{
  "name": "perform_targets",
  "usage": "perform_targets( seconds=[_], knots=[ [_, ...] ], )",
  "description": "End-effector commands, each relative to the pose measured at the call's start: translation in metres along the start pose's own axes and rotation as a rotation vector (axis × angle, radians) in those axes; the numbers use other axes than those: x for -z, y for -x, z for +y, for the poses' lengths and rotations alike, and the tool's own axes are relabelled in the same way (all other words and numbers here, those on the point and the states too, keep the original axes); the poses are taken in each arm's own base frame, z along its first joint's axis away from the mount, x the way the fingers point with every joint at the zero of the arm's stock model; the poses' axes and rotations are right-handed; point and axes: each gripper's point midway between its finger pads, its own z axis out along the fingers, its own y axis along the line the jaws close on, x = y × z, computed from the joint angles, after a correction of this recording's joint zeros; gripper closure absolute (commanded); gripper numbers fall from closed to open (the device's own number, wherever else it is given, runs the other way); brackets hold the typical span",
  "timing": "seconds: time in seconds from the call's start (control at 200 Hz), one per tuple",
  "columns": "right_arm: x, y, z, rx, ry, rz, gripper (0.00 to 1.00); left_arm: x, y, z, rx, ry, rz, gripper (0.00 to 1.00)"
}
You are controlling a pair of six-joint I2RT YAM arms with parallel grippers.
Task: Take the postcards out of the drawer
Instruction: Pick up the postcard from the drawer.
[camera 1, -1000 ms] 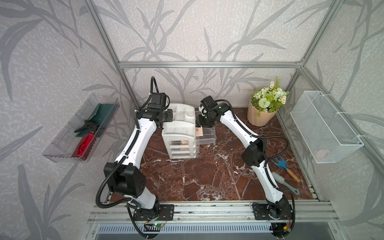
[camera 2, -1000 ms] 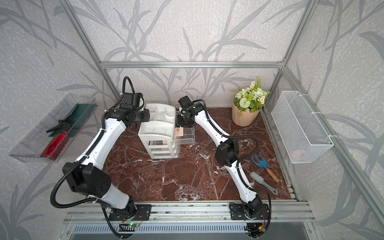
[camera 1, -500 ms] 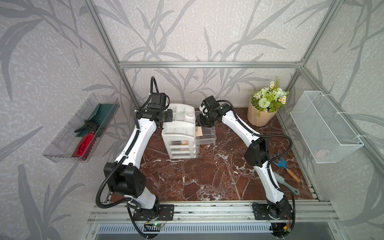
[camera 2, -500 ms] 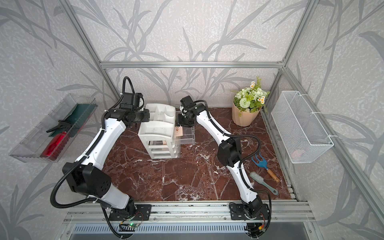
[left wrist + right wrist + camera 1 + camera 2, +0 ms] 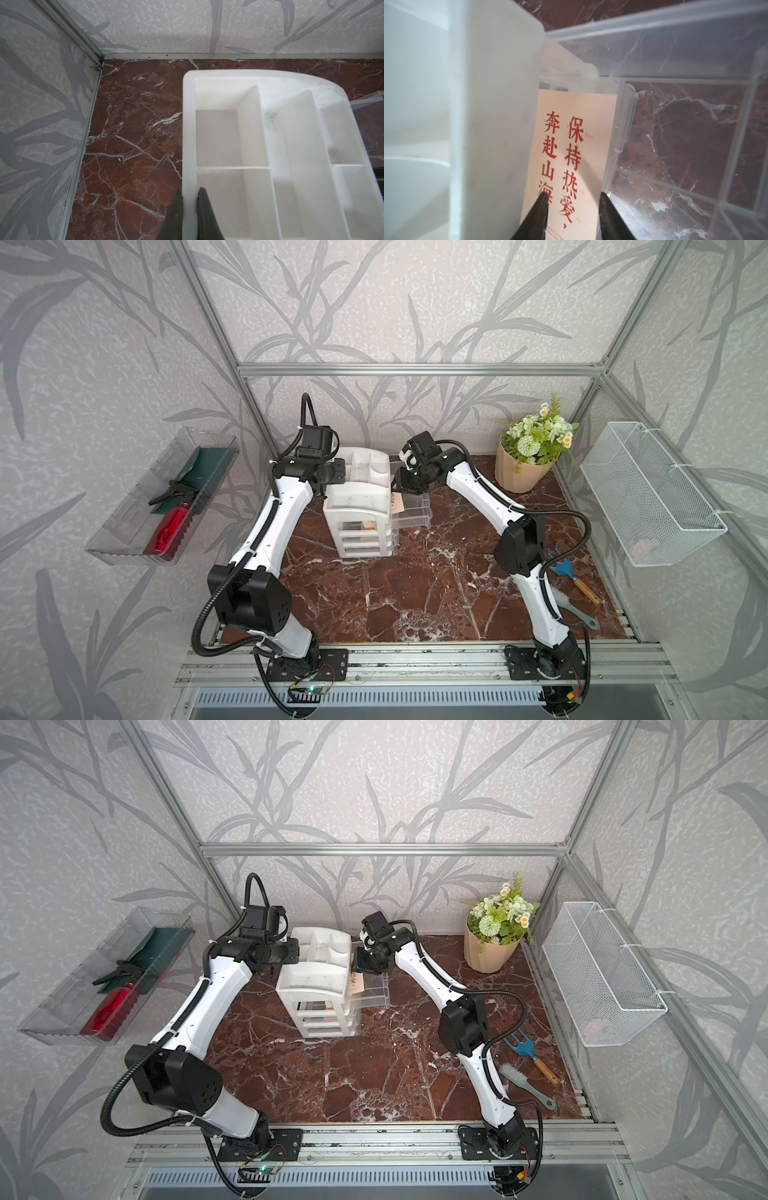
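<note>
Right end effector (image 5: 573, 194), jaws apart, over postcard (image 5: 571, 135) inside clear drawer (image 5: 654, 20)

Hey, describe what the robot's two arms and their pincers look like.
Both the left arm and the right arm have white link shells with chunky black joint housings. A black corrugated cable runs along each, fastened with white ties. The left pincer and right pincer have dark, tapered, matte fingers.
</note>
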Motion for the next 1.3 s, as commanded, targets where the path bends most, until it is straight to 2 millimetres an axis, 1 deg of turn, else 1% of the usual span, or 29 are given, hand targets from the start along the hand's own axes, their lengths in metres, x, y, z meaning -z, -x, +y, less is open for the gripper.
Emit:
perform_targets(
  seconds=[0.0, 0.305, 0.57, 0.625, 0.675, 0.83, 0.91, 0.975, 1.15, 1.245, 1.295],
  knots=[
    [0.022, 0.002, 0.035, 0.038, 0.106, -0.028, 0.63, -0.001, -0.006, -0.013, 0.0, -0.048, 0.019, 1.0],
    [0.018, -0.004, 0.039, 0.026, 0.154, -0.015, 0.8, -0.001, -0.006, -0.013, 0.002, -0.051, 0.019, 1.0],
    [0.011, -0.006, 0.035, 0.016, 0.156, -0.005, 0.81, -0.001, -0.006, -0.014, 0.002, -0.057, 0.019, 1.0],
    [0.01, -0.006, 0.035, 0.013, 0.158, -0.004, 0.82, -0.001, -0.006, -0.014, 0.003, -0.055, 0.017, 1.0],
    [0.011, -0.005, 0.036, 0.015, 0.16, -0.007, 0.85, -0.001, -0.006, -0.014, 0.003, -0.055, 0.017, 1.0],
    [0.016, -0.001, 0.037, 0.018, 0.17, -0.019, 0.96, 0.002, -0.003, -0.014, 0.007, -0.057, 0.01, 1.0],
    [0.02, 0.003, 0.034, 0.017, 0.167, -0.027, 0.98, 0.005, 0.0, -0.014, 0.011, -0.057, -0.001, 1.0],
    [0.024, 0.005, 0.031, 0.016, 0.162, -0.037, 0.99, 0.009, 0.004, -0.013, 0.013, -0.058, -0.012, 0.96],
    [0.034, 0.011, 0.023, 0.009, 0.16, -0.062, 1.0, 0.02, 0.015, -0.012, 0.023, -0.055, -0.052, 0.8],
    [0.041, 0.014, 0.018, 0.005, 0.153, -0.078, 1.0, 0.026, 0.021, -0.012, 0.028, -0.058, -0.074, 0.74],
    [0.044, 0.015, 0.015, 0.001, 0.15, -0.088, 1.0, 0.03, 0.024, -0.011, 0.03, -0.059, -0.085, 0.73]
  ],
)
